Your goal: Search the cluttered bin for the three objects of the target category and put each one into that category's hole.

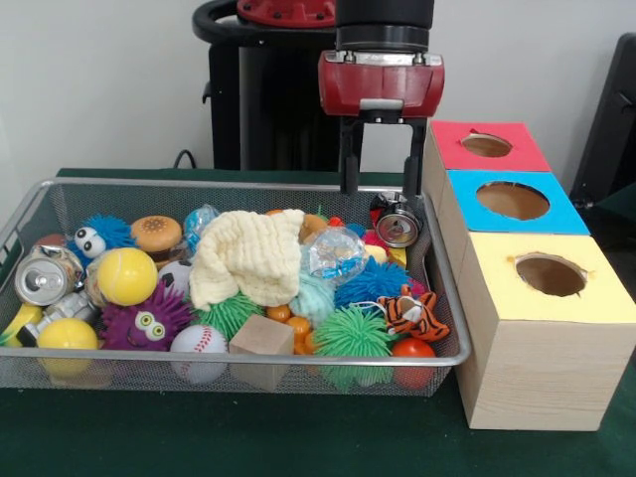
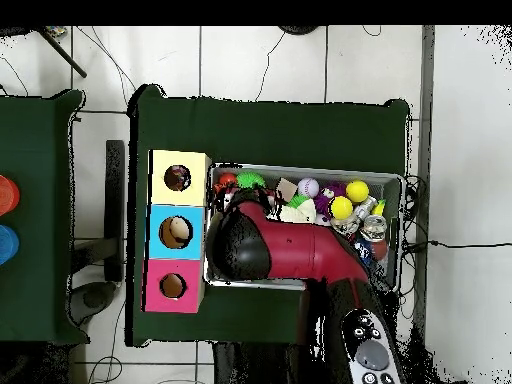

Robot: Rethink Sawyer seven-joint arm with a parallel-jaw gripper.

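The wire mesh bin [image 1: 238, 376] lies on the green table, full of toys; it also shows in the overhead view [image 2: 401, 205]. No speckled rope bundle shows in either view. A cream waffle cloth [image 1: 248, 256] lies heaped in the bin's middle, with a clear crinkly ball [image 1: 336, 256] beside it. My gripper [image 1: 381, 187] hangs over the bin's far right corner, open and empty, just above a small can [image 1: 399, 225]. In the overhead view my arm [image 2: 290, 250] covers that end of the bin and hides the gripper.
Three boxes with round holes stand in a row right of the bin: red [image 1: 522, 149], blue [image 1: 561, 214], yellow [image 1: 601, 293]. The bin holds a tiger toy [image 1: 414, 313], a wooden cube [image 1: 261, 338], a baseball [image 1: 198, 343], a yellow ball [image 1: 126, 275] and spiky balls.
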